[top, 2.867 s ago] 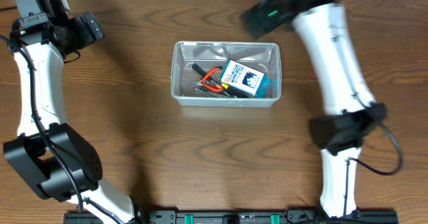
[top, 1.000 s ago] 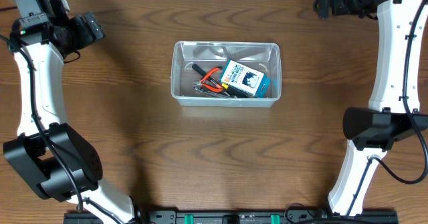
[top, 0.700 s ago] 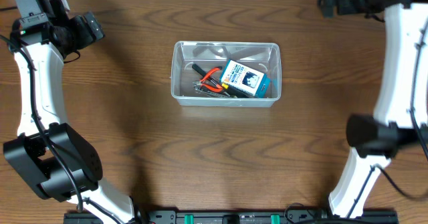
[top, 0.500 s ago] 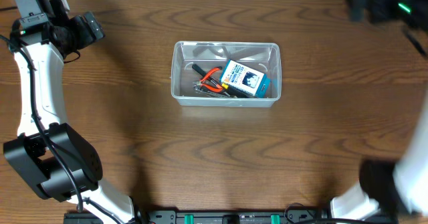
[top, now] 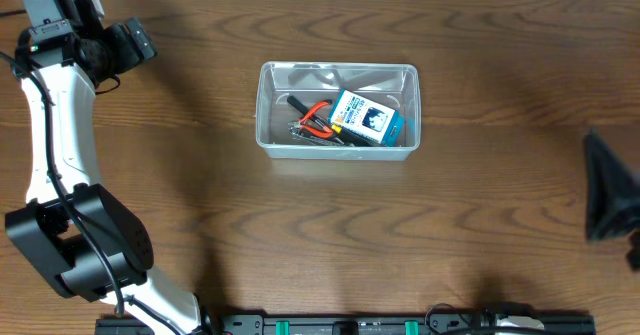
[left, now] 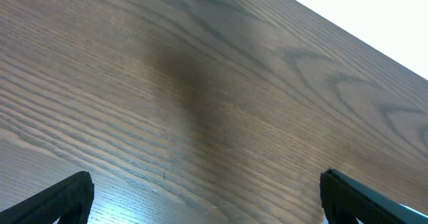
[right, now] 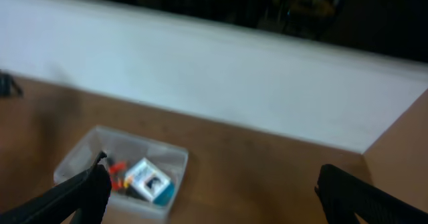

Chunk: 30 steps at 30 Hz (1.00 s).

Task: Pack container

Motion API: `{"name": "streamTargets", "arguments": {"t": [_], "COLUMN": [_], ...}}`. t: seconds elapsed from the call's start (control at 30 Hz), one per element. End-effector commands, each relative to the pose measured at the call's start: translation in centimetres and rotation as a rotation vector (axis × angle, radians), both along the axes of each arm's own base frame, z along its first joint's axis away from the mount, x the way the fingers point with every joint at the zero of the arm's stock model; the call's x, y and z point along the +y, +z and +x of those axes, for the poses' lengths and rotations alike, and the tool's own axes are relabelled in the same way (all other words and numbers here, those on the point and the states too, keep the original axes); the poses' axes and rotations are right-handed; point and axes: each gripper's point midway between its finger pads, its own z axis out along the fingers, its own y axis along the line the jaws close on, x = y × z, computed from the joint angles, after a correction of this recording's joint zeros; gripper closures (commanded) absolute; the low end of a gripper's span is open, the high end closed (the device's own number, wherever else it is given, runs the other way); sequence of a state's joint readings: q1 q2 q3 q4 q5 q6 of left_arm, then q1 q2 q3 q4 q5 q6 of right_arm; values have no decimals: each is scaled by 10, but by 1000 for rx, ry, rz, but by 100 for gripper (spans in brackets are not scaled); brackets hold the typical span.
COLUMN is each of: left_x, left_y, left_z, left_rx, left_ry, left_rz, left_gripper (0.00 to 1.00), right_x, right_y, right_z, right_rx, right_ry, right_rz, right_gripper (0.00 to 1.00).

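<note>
The clear plastic container [top: 270, 110] sits at the middle of the table. Inside lie a blue-and-white box [top: 366, 119], red-handled pliers [top: 315, 115] and small metal tools. The container also shows in the right wrist view [right: 70, 164], blurred, with the box [right: 148, 178] in it. My left gripper [top: 135, 37] is at the far left corner, open and empty over bare wood [left: 207, 204]. My right gripper [right: 210, 197] is open and empty, raised well to the right of the container; in the overhead view only a dark blurred part of that arm [top: 610, 190] shows at the right edge.
The table's far edge meets a white wall [right: 221, 77]. The left arm [top: 55, 125] runs along the left side of the table. Bare wood surrounds the container on all sides.
My right arm has swung from the far right corner out to the right edge of the overhead view and appears blurred. The left arm and the container's contents have not moved.
</note>
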State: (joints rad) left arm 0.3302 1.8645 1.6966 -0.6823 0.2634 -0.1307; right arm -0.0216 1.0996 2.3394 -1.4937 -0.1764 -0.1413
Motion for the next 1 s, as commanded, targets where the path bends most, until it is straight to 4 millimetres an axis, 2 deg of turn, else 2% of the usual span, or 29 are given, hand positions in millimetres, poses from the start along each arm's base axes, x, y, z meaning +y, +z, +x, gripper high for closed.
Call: {"name": "streamTargets", "arguments": {"t": [0.0, 0.13, 0.27, 0.37, 0.57, 0.97], "left_x": [-1, -1, -1, -1, -1, -1], "left_y": [14, 14, 14, 14, 14, 14], "left_z": [1, 1, 1, 1, 1, 1], "left_rx": [-30, -30, -30, -30, -30, -30], "left_ry": [-1, -1, -1, -2, -2, -1], "left_rz": [0, 0, 0, 0, 0, 0], "left_gripper": [2, 2, 2, 2, 2, 2], "right_x": [2, 2, 8, 14, 16, 15], "right_y": [-19, -31, -37, -55, -100, -161], "right_z": [-24, -37, -39, -32, -12, 15], "right_rx": [-4, -82, -226, -298, -317, -443], "right_ry": [26, 26, 55, 91, 101, 93], "right_rz": [-55, -68, -61, -60, -60, -57], "right_gripper": [1, 1, 1, 1, 1, 1]}}
